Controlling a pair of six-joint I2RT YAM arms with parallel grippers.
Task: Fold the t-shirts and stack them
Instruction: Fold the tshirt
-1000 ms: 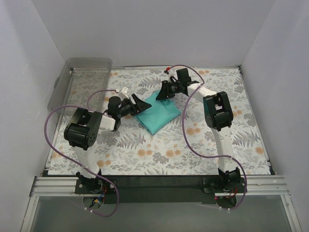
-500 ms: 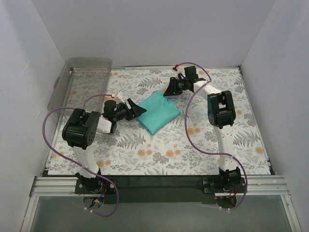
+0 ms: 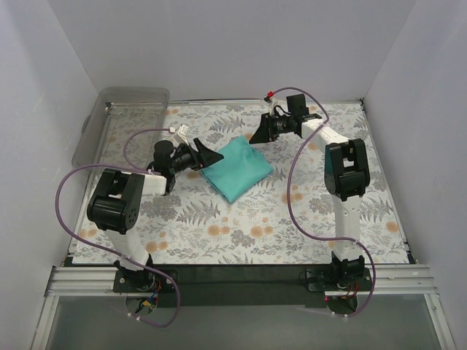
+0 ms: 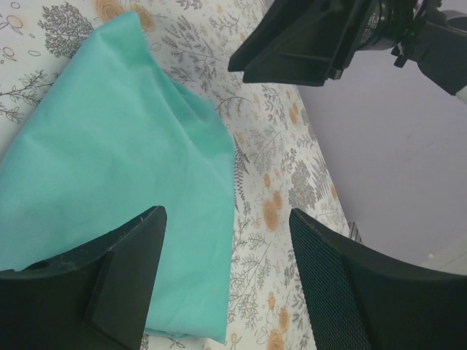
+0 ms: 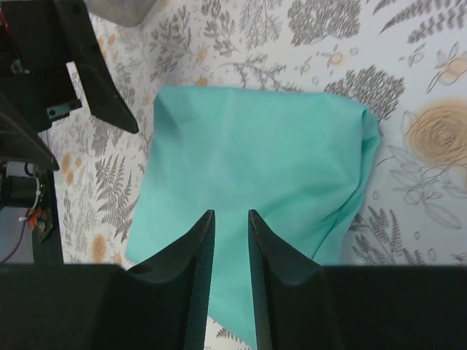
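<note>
1. The top view shows the t-shirt [image 3: 237, 169] folded into a compact four-sided packet. It lies flat on the flowered tabletop [image 3: 241, 219], a little beyond the middle, with its corners turned toward the arms.
2. Only this view takes in the whole clear bin [image 3: 120, 120], at the far left corner and well apart from the t-shirt.
3. It also places the left gripper [image 3: 208, 157] just beside the packet's left corner and the right gripper [image 3: 257, 135] at its far corner, but it does not show the jaws clearly.
4. The left wrist view settles the left gripper [image 4: 226, 215]: its jaws stand wide apart with nothing between them, and the t-shirt [image 4: 124, 153] lies below. The right gripper [image 4: 299, 44] hangs beyond the cloth, clear of it.
5. The right wrist view settles the right gripper [image 5: 230, 215]: its jaws are drawn close with a slim gap and clamp nothing. The t-shirt [image 5: 255, 160] fills the middle, its right edge rounded by the fold, and the left gripper [image 5: 95, 80] shows at upper left.
</note>
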